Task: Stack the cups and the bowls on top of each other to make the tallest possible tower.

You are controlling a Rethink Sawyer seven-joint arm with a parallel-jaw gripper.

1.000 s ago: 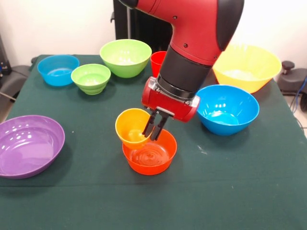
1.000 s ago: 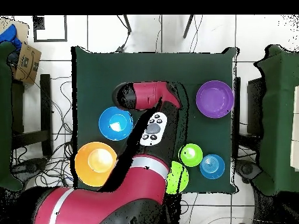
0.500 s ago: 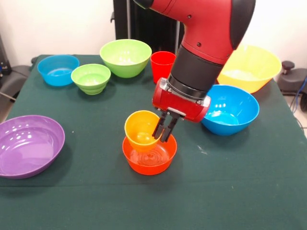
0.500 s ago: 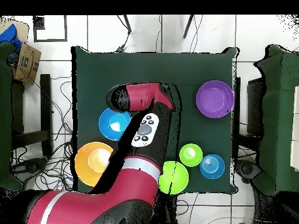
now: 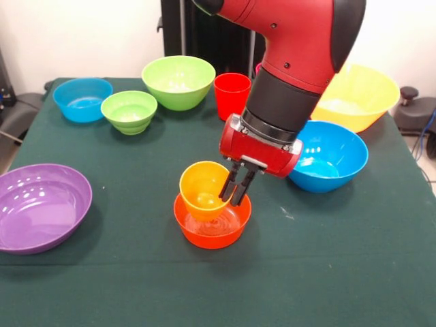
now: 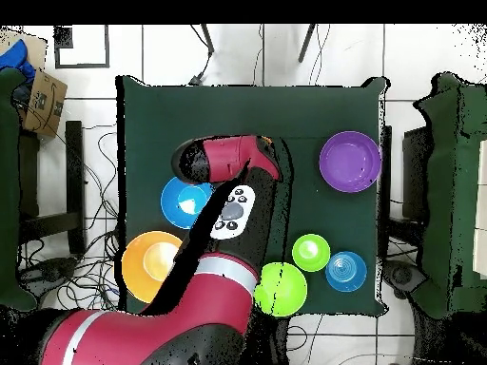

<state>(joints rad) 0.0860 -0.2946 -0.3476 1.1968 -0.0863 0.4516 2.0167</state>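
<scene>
Yellow-orange cup (image 5: 206, 190) is held tilted above small orange bowl (image 5: 212, 220) at table (image 5: 340, 272) centre. Gripper (image 5: 235, 193) pinches cup's right rim, fingers nearly closed on it.

dark green tablecloth (image 5: 354, 272) | cardboard box (image 6: 43, 103) at side | tiled floor (image 6: 171, 52)

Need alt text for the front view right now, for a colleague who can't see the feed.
The red arm's pincer grips the rim of a yellow-orange cup, holding it tilted over a small orange bowl mid-table. Around them on the green cloth sit a purple bowl, two green bowls, two blue bowls, a large yellow bowl and a red cup.
</scene>
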